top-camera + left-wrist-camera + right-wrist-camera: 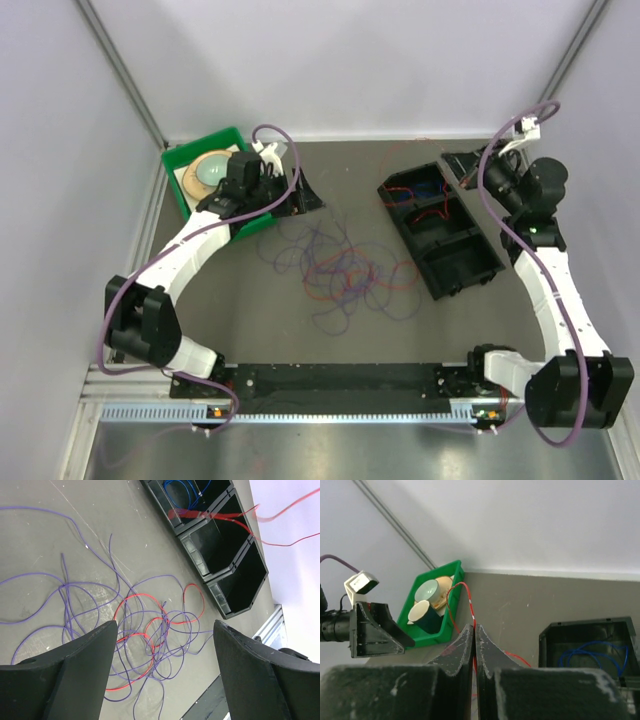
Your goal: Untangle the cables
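Observation:
The cables (345, 268) lie as a loose tangle of thin purple and red wires mid-table; in the left wrist view the tangle (150, 630) spreads on the table below my fingers. My left gripper (285, 203) hovers left of the tangle beside the green bin, and its jaws (165, 624) stand wide open with nothing between them. Over the far end of the black bins, my right gripper (462, 165) is raised. It (474, 626) is shut on a red cable (454, 592) that loops up out of the tips. Part of a red cable (215, 515) crosses the bins, blurred.
A black three-compartment bin (440, 228) lies right of the tangle, with blue cable (180, 487) in its far compartment and red wire in the middle one. The green bin (185, 165) holding cups and a plate stands far left. A black rail (340, 378) runs along the near edge.

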`<state>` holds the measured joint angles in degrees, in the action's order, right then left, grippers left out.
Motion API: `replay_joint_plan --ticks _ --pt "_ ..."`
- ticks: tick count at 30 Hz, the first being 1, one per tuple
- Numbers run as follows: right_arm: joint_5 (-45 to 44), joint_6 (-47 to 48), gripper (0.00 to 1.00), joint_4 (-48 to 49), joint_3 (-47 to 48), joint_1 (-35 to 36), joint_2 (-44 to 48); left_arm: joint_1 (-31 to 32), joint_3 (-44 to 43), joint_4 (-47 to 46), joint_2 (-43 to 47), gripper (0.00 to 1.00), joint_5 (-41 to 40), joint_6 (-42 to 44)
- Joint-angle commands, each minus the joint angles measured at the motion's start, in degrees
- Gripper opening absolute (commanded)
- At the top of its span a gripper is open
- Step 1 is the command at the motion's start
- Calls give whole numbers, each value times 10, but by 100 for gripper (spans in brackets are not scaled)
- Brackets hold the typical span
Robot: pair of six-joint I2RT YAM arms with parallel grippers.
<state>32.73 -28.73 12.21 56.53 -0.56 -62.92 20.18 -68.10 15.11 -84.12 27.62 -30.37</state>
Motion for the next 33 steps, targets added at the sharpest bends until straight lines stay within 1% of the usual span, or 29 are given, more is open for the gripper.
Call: replay_joint_plan --ticks 1,6,11,15,20,23,26,27,30,31,33 --pt "37 -19 0 56 -19 -27 -4 -2 -3 -4 0 82 0 5" --pt "51 -21 0 74 -55 -60 -15 -2 -3 -4 -1 82 0 4" --pt "80 -55 0 127 -92 -123 -26 -2 -5 2 3 82 -3 7" --pt "94 -52 0 123 -92 -135 -34 -3 -8 4 0 82 -3 7" --pt "59 -7 0 77 -85 -138 -31 -2 -9 4 2 82 -3 6" --pt "48 4 0 79 -91 -139 -38 -2 -7 4 4 82 -4 7" --pt "64 -17 0 138 -110 -139 -66 -3 -8 4 0 82 -3 4" --pt "76 -24 0 189 -118 -139 -77 -2 -8 4 0 82 0 2" --pt "101 -47 0 250 -142 -139 -113 -2 -8 4 0 82 2 0" --pt "105 -54 0 289 -156 -139 -122 -3 -6 4 0 82 2 1" --pt "104 -61 0 322 -172 -139 -149 -2 -6 4 1 82 1 1"
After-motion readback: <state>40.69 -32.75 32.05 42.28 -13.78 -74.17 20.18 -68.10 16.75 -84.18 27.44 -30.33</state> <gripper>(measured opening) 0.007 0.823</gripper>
